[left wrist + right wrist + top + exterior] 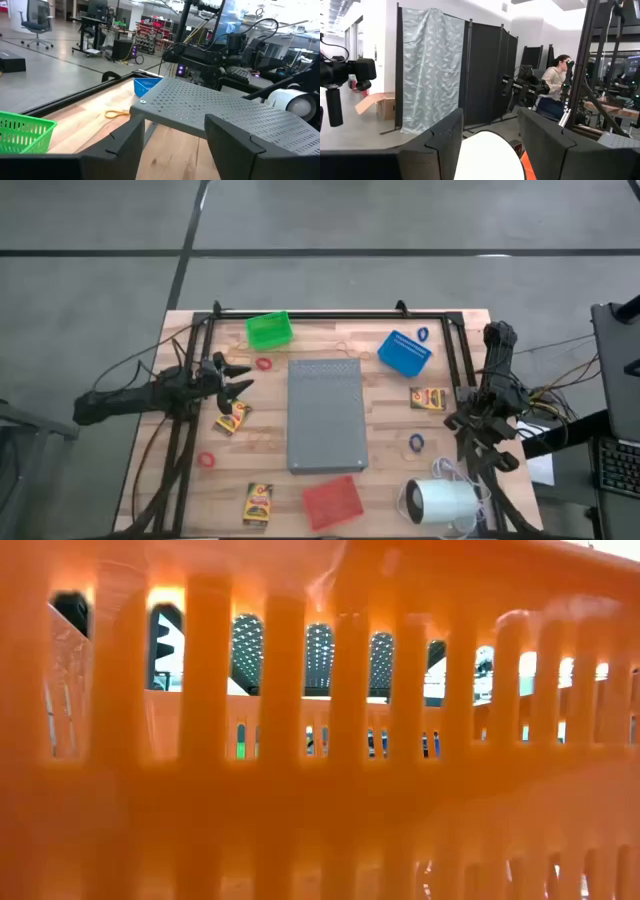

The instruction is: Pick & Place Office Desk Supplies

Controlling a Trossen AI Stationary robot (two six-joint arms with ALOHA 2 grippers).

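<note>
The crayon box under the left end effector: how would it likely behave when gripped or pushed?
The crayon box is small and flat, so probably light and likely to slide on the wooden table rather than tip. It looks like thin card, so it may dent if squeezed. Lying flat and askew, it offers only thin edges; the open left end effector may need to align first.

Baskets: green (268, 330) upper left, blue (404, 352) upper right, red (332, 502) bottom centre. Grey perforated slab (327, 415) centre. 3 yellow crayon boxes (429, 399), red-green print. Red rings (264, 364), blue rings (416, 443).
</note>
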